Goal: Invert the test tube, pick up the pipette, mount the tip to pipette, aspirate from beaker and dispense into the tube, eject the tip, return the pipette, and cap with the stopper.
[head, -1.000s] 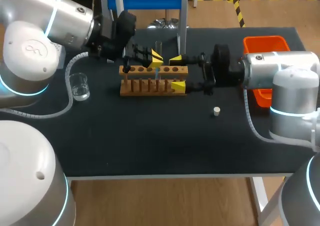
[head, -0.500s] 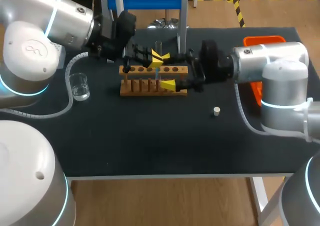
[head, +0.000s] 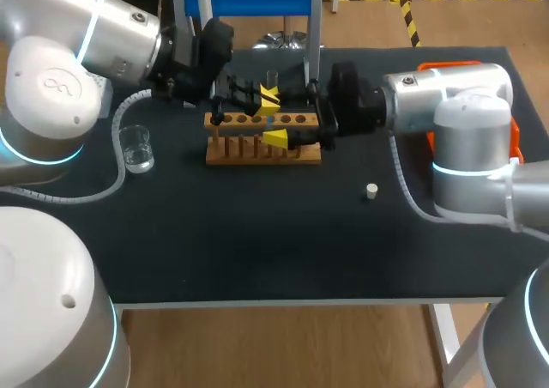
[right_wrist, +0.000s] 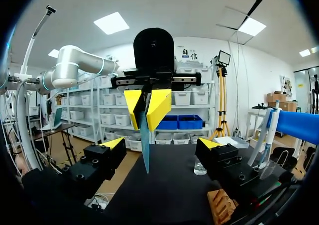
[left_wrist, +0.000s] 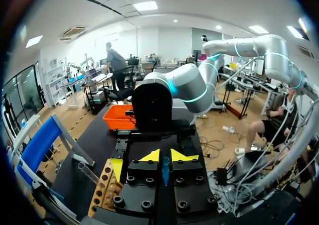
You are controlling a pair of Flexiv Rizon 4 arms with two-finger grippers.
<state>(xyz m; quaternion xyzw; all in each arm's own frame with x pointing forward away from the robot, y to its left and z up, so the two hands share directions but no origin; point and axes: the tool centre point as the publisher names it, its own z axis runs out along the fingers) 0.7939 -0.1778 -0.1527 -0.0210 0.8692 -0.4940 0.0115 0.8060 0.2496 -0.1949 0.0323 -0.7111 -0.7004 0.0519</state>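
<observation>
Tube-inverting step in hand: left pincer [left_wrist: 165,156] pinches the test tube [right_wrist: 144,150] over the rack [head: 232,150], right pincer [right_wrist: 160,144] spread either side of it; next, probably, right closes before left lets go.

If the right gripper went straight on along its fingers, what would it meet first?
Probably the test tube hanging from the left gripper, straight ahead between the right gripper's open fingers; depth is hard to judge.
</observation>
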